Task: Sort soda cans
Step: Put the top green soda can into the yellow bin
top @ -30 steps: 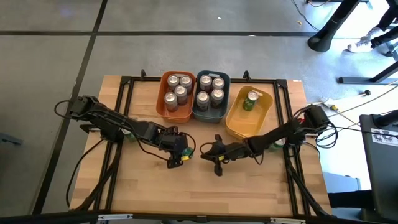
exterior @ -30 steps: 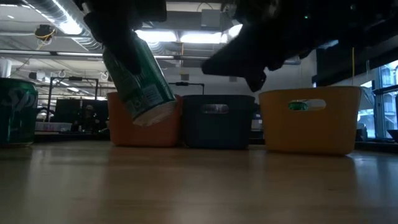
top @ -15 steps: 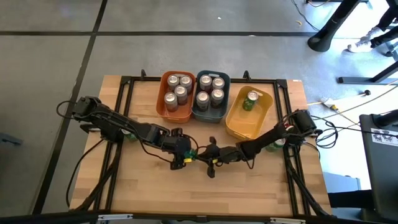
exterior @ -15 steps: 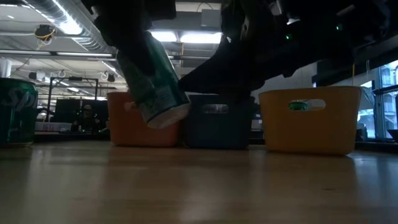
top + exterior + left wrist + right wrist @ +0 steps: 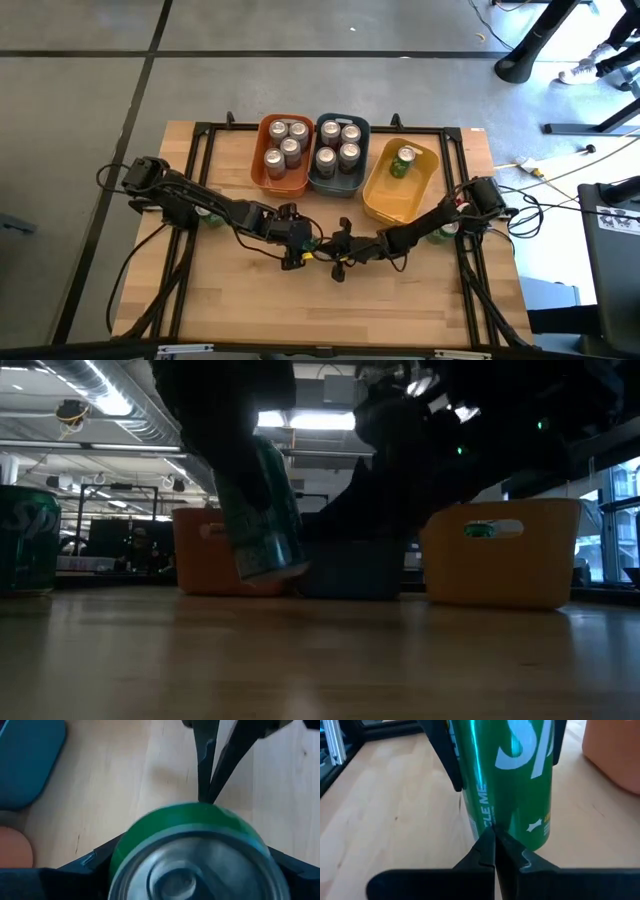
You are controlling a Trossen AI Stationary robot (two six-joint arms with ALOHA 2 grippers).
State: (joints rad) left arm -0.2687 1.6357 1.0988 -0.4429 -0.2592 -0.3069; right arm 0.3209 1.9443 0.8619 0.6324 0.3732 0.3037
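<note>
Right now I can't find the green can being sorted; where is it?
In the left gripper, the green can hangs above mid-table, before the grey-blue bin, with the shut right gripper at it.

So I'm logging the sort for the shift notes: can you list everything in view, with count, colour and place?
orange bin: one, far left of the bin row, four cans inside.
grey-blue bin: one, middle, four cans inside.
yellow bin: one, right, with one green can.
held green can: one, lifted off the table at its centre.
green can at left: one, standing at the table's left side.
green can at right: one, by the right arm, partly hidden.
left gripper: closed around the held can.
right gripper: shut, tips at the held can's side.
</note>
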